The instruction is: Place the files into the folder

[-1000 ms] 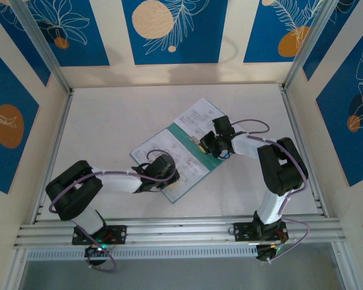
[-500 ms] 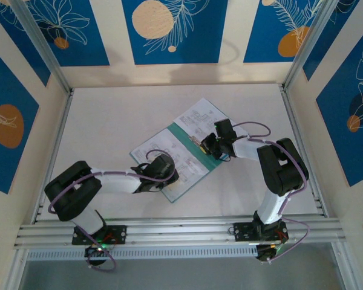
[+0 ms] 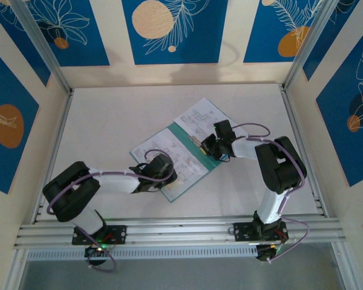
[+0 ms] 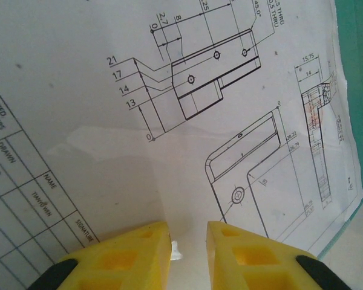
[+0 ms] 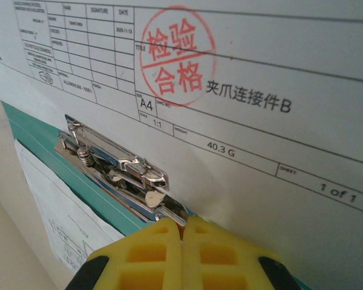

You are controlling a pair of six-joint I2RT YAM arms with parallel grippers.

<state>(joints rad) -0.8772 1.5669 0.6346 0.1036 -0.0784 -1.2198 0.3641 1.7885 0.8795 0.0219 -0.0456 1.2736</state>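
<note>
The teal folder (image 3: 183,136) lies open in the middle of the table, with white printed files on both halves: one far sheet (image 3: 196,118) and one near sheet (image 3: 151,148). My left gripper (image 3: 168,177) hovers low over the near sheet's line drawings (image 4: 109,90), its yellow fingers (image 4: 133,241) slightly open with bare paper between them. My right gripper (image 5: 183,223) is shut, its tips touching the near end of the metal clip (image 5: 115,166) on the folder's spine (image 5: 42,139), beside the stamped sheet (image 5: 260,121). A bit of the sky-blue sheet shows beneath my right gripper.
The folder's near corner (image 3: 174,197) sits close to the table's front rail (image 3: 181,226). Aluminium frame posts and patterned walls enclose the white table (image 3: 109,115), which has bare surface at the left and back.
The right gripper has shifted slightly along the spine toward the clip. The left arm has edged a little to the left. The sheets have stayed put.
</note>
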